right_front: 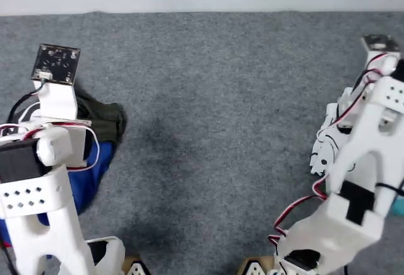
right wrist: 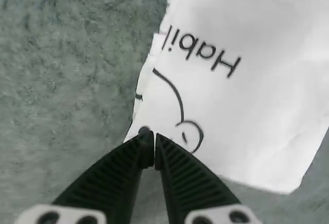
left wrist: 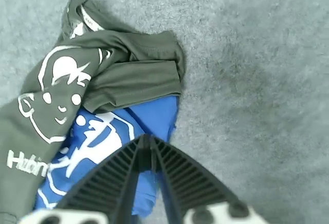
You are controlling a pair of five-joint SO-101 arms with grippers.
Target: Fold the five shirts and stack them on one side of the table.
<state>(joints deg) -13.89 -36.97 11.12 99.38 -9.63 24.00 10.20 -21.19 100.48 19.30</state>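
The middle of the grey table (right_front: 214, 98) is your folding ground. At its left edge the dark green shirt (left wrist: 128, 75) lies crumpled over the blue shirt (left wrist: 103, 142). At the right edge lies the white shirt (right wrist: 241, 80), smooth. I judge the white one is next: draw it toward the middle by its edge, low and slow, so it stays spread. Your right gripper (right wrist: 149, 142) sits at that edge, fingers pressed together. The left gripper (left wrist: 146, 144) hangs above the blue shirt, fingers likewise closed. The rumpled green shirt will make an uneven stack; flatten it first.
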